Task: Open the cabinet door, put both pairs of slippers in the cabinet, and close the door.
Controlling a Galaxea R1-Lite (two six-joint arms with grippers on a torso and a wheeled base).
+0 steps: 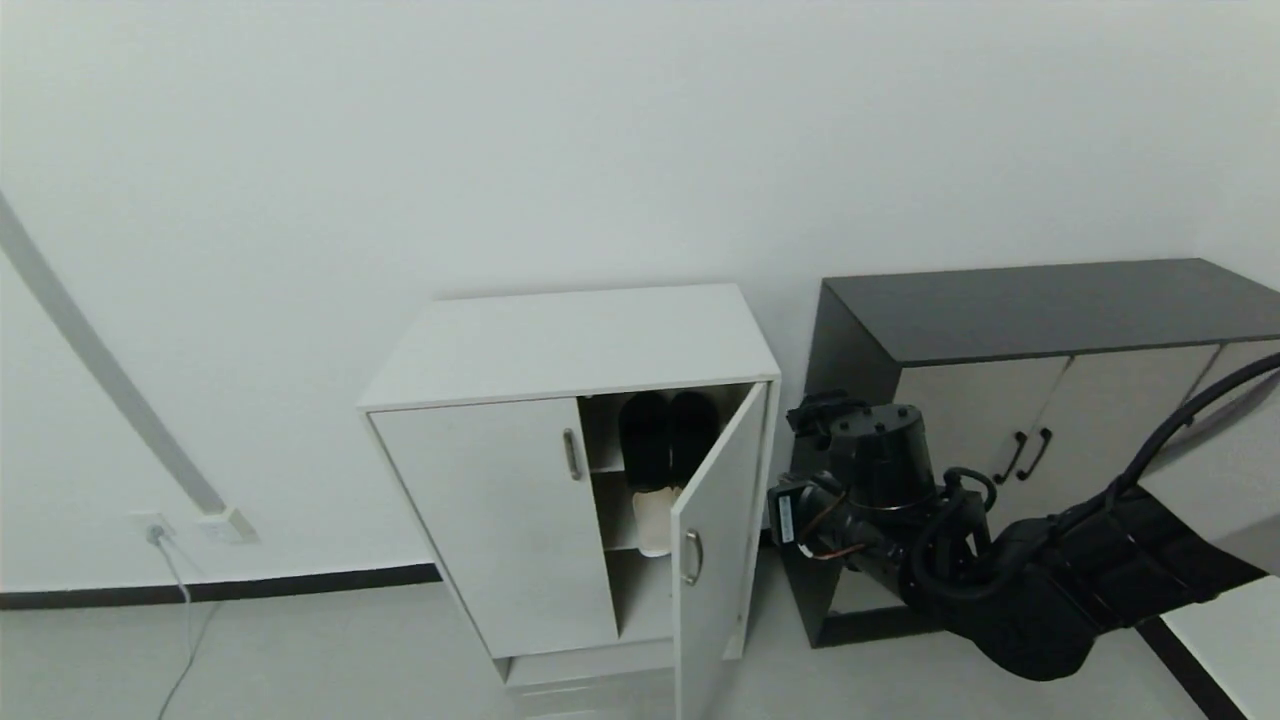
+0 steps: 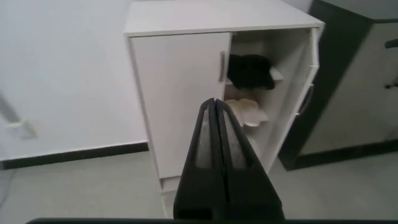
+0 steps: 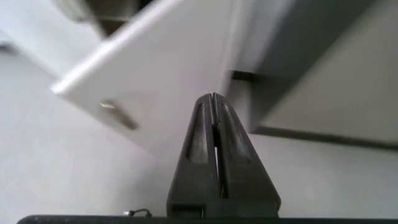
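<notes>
The white cabinet (image 1: 570,350) has its left door shut and its right door (image 1: 715,540) swung partly open. A black pair of slippers (image 1: 665,435) lies on the top shelf, and a cream pair (image 1: 655,520) on the shelf below. Both pairs, black (image 2: 249,70) and cream (image 2: 245,112), are also in the left wrist view. My left gripper (image 2: 214,102) is shut and empty, held back in front of the cabinet. My right gripper (image 3: 213,98) is shut and empty, its tip at the outer face of the open door (image 3: 161,68), beyond the handle (image 3: 118,112). My right wrist (image 1: 880,450) is just right of that door.
A dark cabinet (image 1: 1040,300) with grey doors stands close to the right of the white one, and my right arm is in front of the dark cabinet. A wall socket with a hanging cable (image 1: 150,527) is at the far left. Bare floor lies in front.
</notes>
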